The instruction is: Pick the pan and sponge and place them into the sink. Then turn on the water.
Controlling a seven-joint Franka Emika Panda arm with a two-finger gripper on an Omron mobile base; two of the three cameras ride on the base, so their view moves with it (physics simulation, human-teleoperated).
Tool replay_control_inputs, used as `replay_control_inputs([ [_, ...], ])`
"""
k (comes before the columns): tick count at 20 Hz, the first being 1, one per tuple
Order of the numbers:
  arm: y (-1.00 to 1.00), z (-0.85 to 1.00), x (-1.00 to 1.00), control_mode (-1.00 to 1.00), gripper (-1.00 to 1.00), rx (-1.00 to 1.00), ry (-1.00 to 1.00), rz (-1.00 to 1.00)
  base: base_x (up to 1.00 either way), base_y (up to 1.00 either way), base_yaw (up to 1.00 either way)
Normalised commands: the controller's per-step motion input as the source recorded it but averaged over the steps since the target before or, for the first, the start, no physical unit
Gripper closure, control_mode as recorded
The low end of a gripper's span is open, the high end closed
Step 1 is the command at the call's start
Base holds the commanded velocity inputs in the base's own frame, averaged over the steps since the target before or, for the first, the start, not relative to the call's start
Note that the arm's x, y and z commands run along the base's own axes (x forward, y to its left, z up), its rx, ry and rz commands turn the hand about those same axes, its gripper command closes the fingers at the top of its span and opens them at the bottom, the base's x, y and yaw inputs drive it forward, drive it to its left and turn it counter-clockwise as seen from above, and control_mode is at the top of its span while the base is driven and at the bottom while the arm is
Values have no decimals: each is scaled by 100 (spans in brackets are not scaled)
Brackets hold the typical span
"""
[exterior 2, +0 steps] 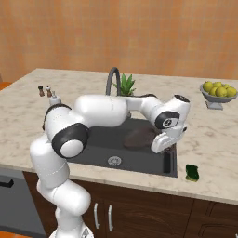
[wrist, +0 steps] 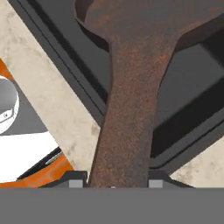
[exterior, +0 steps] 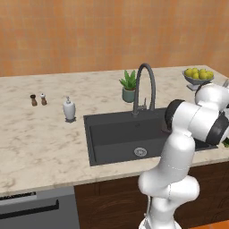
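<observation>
On the pale marbled counter, far left, stand two small brown and white shakers, then a white soap dispenser. Next comes the large rectangular matte black sink with its round silver drain and tall dark grey arched tap, a potted green plant just behind. Over the sink's right part, the round shallow dark brown pan hangs by its long rusty handle, pinched between the fingers of the white arm's gripper. On the counter to the sink's right lies the small flat green sponge. Farther back sits a grey bowl of yellow fruit.
</observation>
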Motion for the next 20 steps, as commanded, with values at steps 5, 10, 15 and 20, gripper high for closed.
replay_control_inputs([
  [5,37,0,3,-100,100,19,0,37,0,0,0],
  [10,61,0,32,-100,100,6,8,31,0,0,0],
  [15,63,0,39,-100,100,0,4,8,0,0,0],
  [20,47,-13,26,-100,100,0,2,0,0,0,0],
])
